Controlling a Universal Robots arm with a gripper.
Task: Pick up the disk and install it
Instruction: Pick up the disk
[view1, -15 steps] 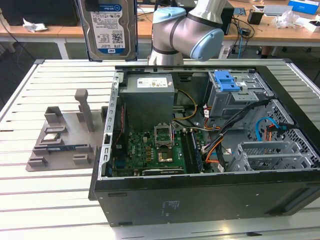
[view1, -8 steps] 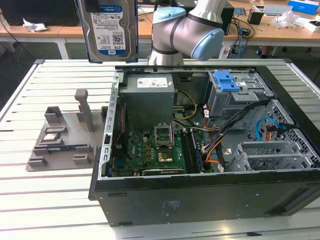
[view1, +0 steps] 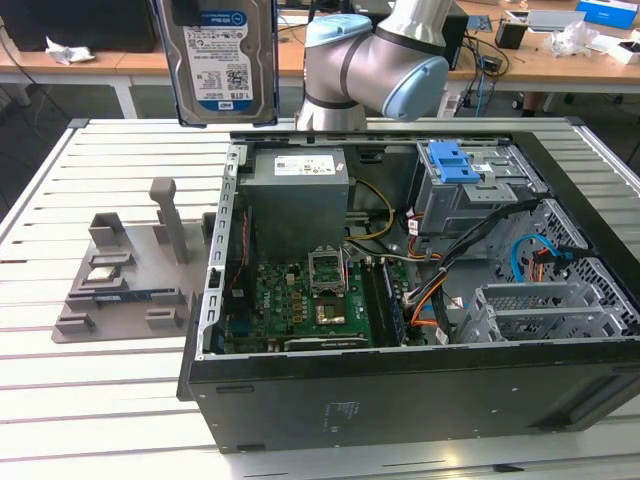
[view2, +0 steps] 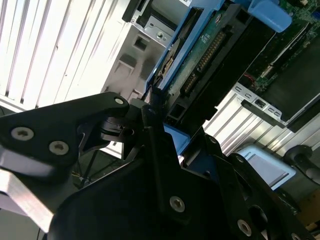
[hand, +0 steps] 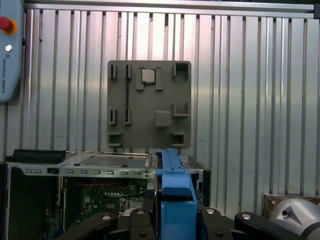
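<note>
The disk (view1: 225, 60) hangs upright high in the air, its white-and-blue label facing the exterior view, above the back edge of the slatted table and beyond the open computer case's (view1: 400, 400) rear corner on the exterior view's left. In the second wrist view my gripper (view2: 150, 100) is shut on the disk (view2: 200, 60), whose circuit-board underside and blue rail show past the black fingers (view2: 107, 107). The first wrist view looks along the disk's blue rail (hand: 175, 192), which is clamped in the gripper (hand: 175, 220).
The case lies open with a motherboard, a grey power supply (view1: 297, 200) and a metal drive cage topped by a blue latch (view1: 455, 162). A grey fixture plate (view1: 120, 280) sits beside the case on the exterior view's left. The arm's elbow (view1: 375, 60) stands behind the case.
</note>
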